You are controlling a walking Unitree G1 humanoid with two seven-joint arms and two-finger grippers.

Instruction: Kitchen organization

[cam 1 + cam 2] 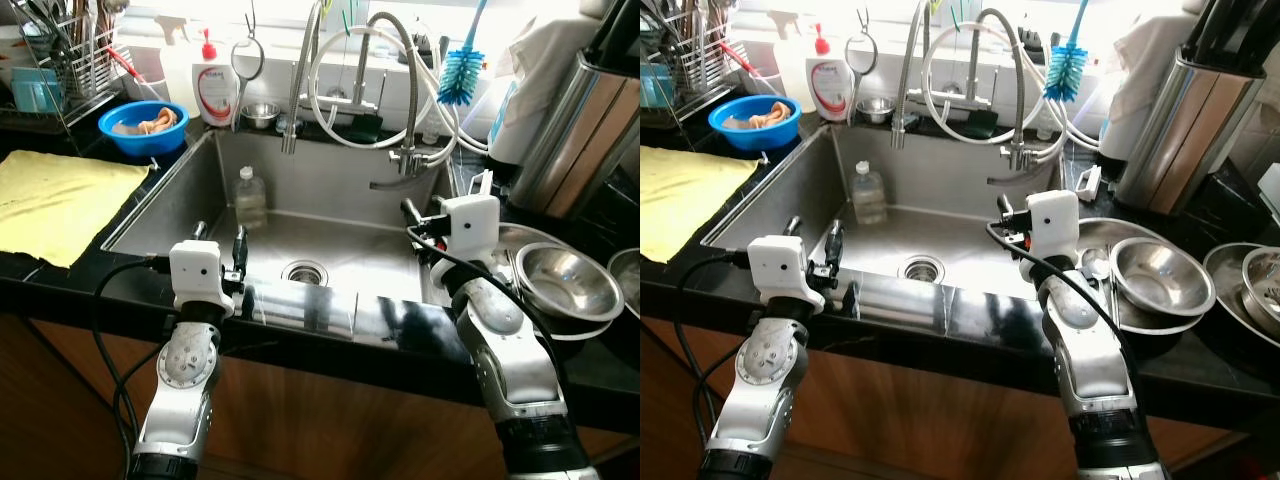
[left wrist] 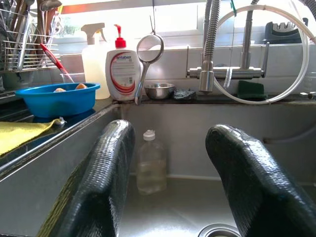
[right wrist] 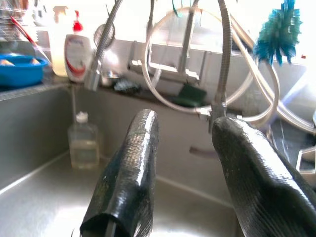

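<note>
left wrist view, clear plastic bottle (image 2: pixel 151 163), steel sink (image 2: pixel 59 197)

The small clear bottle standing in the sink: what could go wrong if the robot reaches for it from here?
1. The bottle stands upright, alone near the back left of the sink. The open left gripper may tip it with a finger instead of closing around it.
2. The pull-down faucet head and looped hoses hang over the basin. A raised arm may snag them.
3. The right gripper is close to stacked steel bowls; a swing may knock them.
</note>
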